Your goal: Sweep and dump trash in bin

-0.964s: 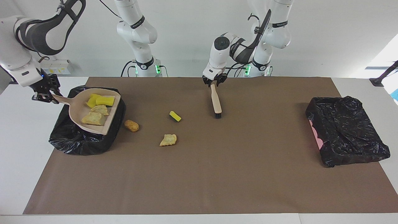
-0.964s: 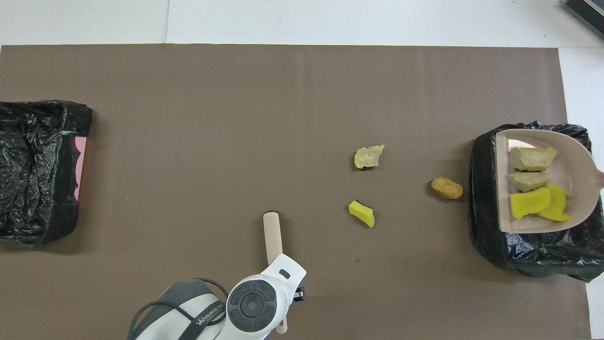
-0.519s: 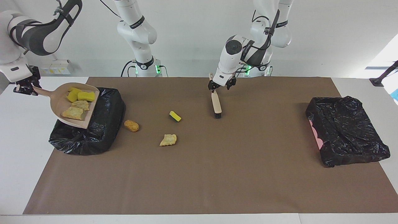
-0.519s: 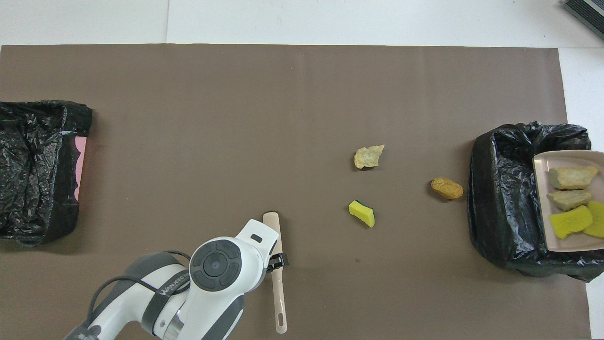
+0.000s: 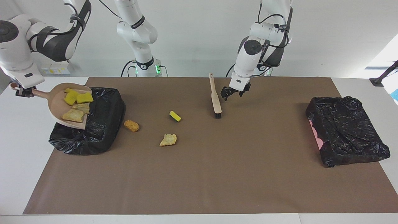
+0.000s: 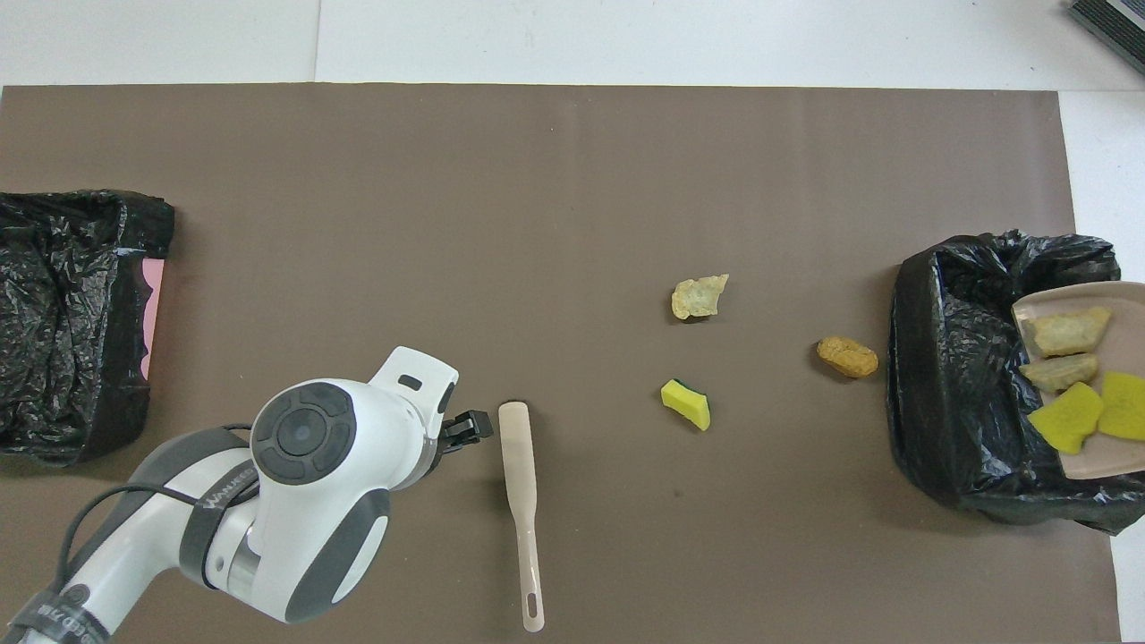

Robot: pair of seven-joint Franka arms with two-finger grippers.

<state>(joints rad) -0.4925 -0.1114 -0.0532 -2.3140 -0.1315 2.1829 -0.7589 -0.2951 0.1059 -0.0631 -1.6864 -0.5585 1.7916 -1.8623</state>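
Observation:
My right gripper (image 5: 25,92) is shut on the handle of the beige dustpan (image 5: 59,102), which hangs tilted over the black-lined bin (image 5: 93,130) at the right arm's end. Yellow sponges (image 5: 77,97) and beige lumps (image 5: 74,114) rest in the pan (image 6: 1129,300). Loose trash lies on the mat: an orange-brown lump (image 5: 131,125), a yellow sponge (image 5: 175,116) and a beige lump (image 5: 168,140). The brush (image 5: 215,96) lies flat on the mat. My left gripper (image 5: 235,91) hangs open beside its handle, holding nothing.
A second black-lined bin (image 5: 345,130) stands at the left arm's end of the brown mat (image 5: 217,174). White table borders the mat on three sides. The left arm's wrist (image 6: 304,465) covers part of the mat in the overhead view.
My left gripper opened, let go of the brush handle and swung away toward the left arm's end. My right gripper drew the loaded dustpan back toward the bin's outer edge.

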